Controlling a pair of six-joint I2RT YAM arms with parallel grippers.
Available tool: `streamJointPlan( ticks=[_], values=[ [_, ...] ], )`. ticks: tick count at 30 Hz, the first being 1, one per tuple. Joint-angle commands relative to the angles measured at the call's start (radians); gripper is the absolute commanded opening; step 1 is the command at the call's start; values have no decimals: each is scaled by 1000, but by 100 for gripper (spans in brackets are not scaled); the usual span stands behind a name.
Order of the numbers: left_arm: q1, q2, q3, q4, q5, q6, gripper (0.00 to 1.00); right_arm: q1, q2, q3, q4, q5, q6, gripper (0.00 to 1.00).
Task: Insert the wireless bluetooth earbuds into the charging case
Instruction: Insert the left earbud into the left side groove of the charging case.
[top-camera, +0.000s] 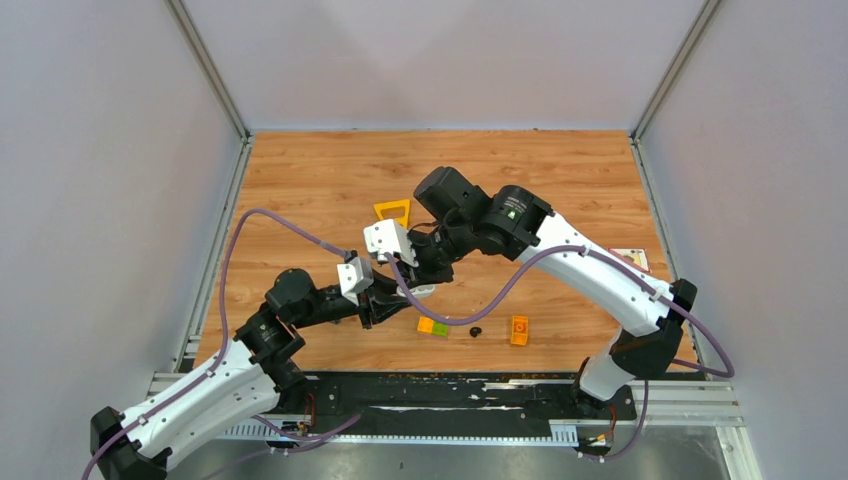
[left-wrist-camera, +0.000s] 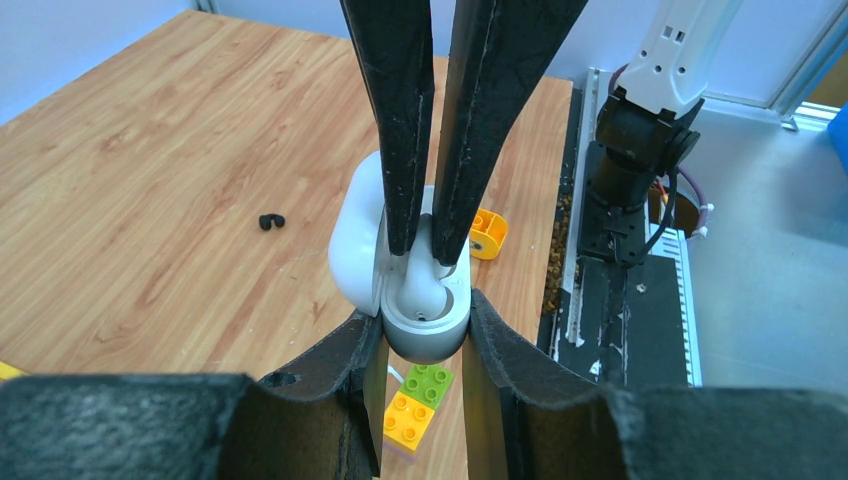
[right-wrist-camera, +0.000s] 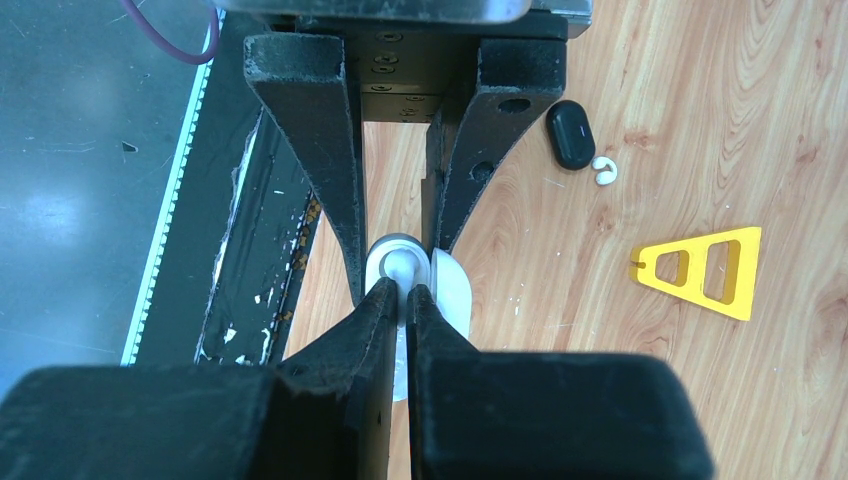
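Charging case (left-wrist-camera: 440, 335), white, lid open, pinched by left fingers (left-wrist-camera: 330, 390); right fingers (left-wrist-camera: 400, 120) pinch white earbud (left-wrist-camera: 420, 285).

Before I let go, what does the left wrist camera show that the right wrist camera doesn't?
Left wrist only: small glossy black earbuds on the wood, an orange toy brick and a green-and-orange brick pair. Right wrist only: a flat yellow triangular frame, a black oval piece and a tiny white ring-shaped bit. Both: the smooth white oval charging case clamped by the left gripper, with the right gripper shut on a small white earbud over its open well.
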Motion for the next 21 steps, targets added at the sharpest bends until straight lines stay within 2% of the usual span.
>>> streamJointPlan(
  ticks=[1,13,17,21],
  values=[
    [3,-9,3,50,3,17,0,9,2,-10,19,-2,-4,1],
    [3,-12,1,54,-11,18,0,11,-4,-14,2,24,-10,0],
    [3,-8,1,53,-11,18,0,11,-11,-26,4,14,-11,12],
    [3,-9,1,50,-11,20,0,12,-17,19,-17,-10,-11,18]
  ],
)
